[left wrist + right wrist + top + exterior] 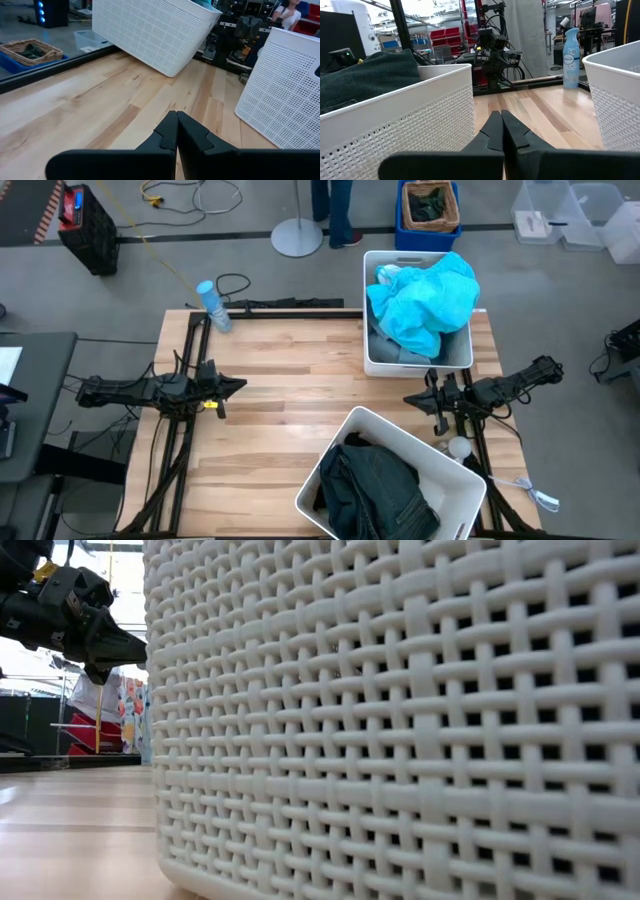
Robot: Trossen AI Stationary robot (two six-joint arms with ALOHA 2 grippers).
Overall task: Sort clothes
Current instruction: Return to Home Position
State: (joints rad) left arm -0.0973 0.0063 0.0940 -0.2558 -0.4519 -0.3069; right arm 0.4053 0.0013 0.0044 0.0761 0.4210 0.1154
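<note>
From above, the left hand [236, 386] hangs over the bare bench [290, 360], its fingers drawn together to a point and holding nothing. The right hand [412, 397] faces it from across the bench, also closed and empty. The right hand sits between two white woven bins. In the far bin [400, 258], just beyond it, the turquoise top [425, 300] lies heaped and spills over the rim, with the pale blue denim piece [385, 352] under it. In the near bin [440, 468], on the hand's other side, the dark jeans [380, 485] fill most of the space, and the black top [352, 446] shows at the corner closest to the hand. No garment touches either hand. A spray bottle [212, 305] stands at the bench corner beyond the left hand.

From bench height, the near bin's woven wall fills nearly everything. The left hand shows beside it, raised off the bench and closed.

The left wrist view shows the left hand's fingers [167, 132] pressed flat together, with bare wood ahead, both bins further on and a strip of turquoise at the far bin's rim. A wicker basket [30, 50] sits on the floor, and a person [290, 12] is in the background.

The right wrist view shows the right hand's fingers closed tight, with the jeans mounded above the bin rim just beside the hand.
</note>
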